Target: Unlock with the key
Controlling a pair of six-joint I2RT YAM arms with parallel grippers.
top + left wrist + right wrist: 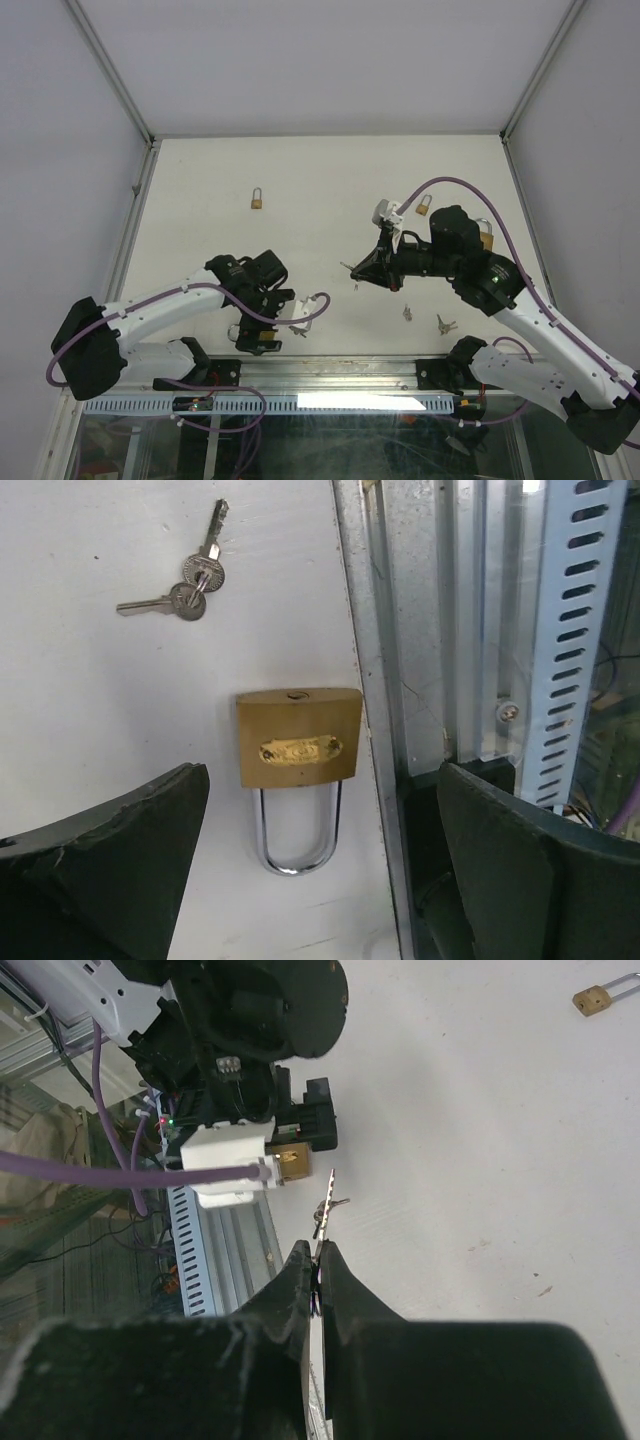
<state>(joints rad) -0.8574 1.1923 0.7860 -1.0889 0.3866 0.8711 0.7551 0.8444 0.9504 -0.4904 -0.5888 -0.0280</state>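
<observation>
Right gripper (318, 1256) pinches a key (329, 1192); left gripper (320, 855), fingers spread, flanks a brass padlock (298, 738) lying by the table's (110, 710) near edge.

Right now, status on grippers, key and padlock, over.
Left gripper open, straddling padlock, not gripping. Right gripper shut on key, apart from padlock. Loose keys beside padlock, none on it.

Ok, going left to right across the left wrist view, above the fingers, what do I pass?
A pair of keys → brass padlock → metal table edge → perforated rail.
</observation>
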